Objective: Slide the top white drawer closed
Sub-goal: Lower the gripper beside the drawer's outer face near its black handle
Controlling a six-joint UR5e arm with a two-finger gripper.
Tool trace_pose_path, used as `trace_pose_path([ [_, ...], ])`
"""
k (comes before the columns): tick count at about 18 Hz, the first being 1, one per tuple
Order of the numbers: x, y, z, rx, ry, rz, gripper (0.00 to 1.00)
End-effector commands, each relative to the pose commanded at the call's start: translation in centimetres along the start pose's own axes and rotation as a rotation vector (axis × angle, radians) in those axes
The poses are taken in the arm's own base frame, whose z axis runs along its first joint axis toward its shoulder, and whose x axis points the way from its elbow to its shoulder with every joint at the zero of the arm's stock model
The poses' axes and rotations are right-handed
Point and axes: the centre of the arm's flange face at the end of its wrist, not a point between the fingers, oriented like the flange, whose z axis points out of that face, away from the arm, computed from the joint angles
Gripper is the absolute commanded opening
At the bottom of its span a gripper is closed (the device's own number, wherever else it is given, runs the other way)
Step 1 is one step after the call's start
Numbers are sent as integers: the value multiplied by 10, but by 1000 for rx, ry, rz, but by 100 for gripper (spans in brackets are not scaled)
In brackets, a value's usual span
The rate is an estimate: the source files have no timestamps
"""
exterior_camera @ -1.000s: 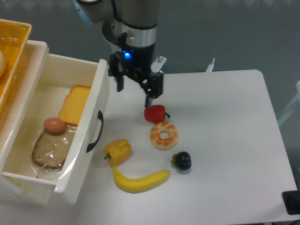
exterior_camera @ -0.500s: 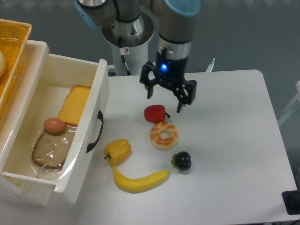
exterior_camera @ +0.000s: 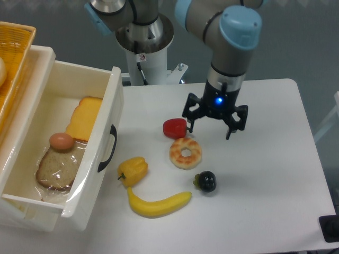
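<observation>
Gripper: our gripper [exterior_camera: 210, 125] hung with its fingers spread wide and nothing between them, above the table [exterior_camera: 265, 159] near the red pepper [exterior_camera: 175, 128] and well apart from the drawer.
Drawer: we saw the top drawer [exterior_camera: 108, 106] pulled far out at the left, its white front panel facing the table and its open box showing the load inside.
Handle: the black arched handle [exterior_camera: 108, 148] sat on the front panel, standing slightly proud of it.
Load: we found bread [exterior_camera: 54, 170], an egg [exterior_camera: 61, 141] and a yellow slab, perhaps cheese [exterior_camera: 86, 118], lying in the drawer.
How it handles: we judged the drawer stiff and hard, glossy and so likely slippery to the fingers; light food adds little weight, and the egg could roll if shoved hard.
Where to press: we judged that no grasp was needed; a flat push on the front panel near the handle, about mid-panel, would keep the box from skewing in its runners.
Risk: we judged that contact on the bare gloss could slide off, and a push at a corner might jam it.
Nearby: a yellow pepper [exterior_camera: 133, 170] and a banana [exterior_camera: 158, 203] lay just in front of the panel; a donut [exterior_camera: 185, 152] and a dark fruit [exterior_camera: 206, 181] lay further out.
Basket: a yellow basket [exterior_camera: 16, 58] sat at the upper left, behind the drawer.
</observation>
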Motion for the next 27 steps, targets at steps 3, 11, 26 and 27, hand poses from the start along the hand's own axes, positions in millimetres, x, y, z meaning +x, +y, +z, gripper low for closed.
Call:
trace_pose_path([
  [3, 0, 5, 15, -44, -17, -15, 100],
  [11, 23, -3, 78, -154, 3, 7, 100],
  [26, 94, -21, 141, -178, 180, -3, 100],
  [27, 98, -23, 142, -170, 201, -5, 100],
])
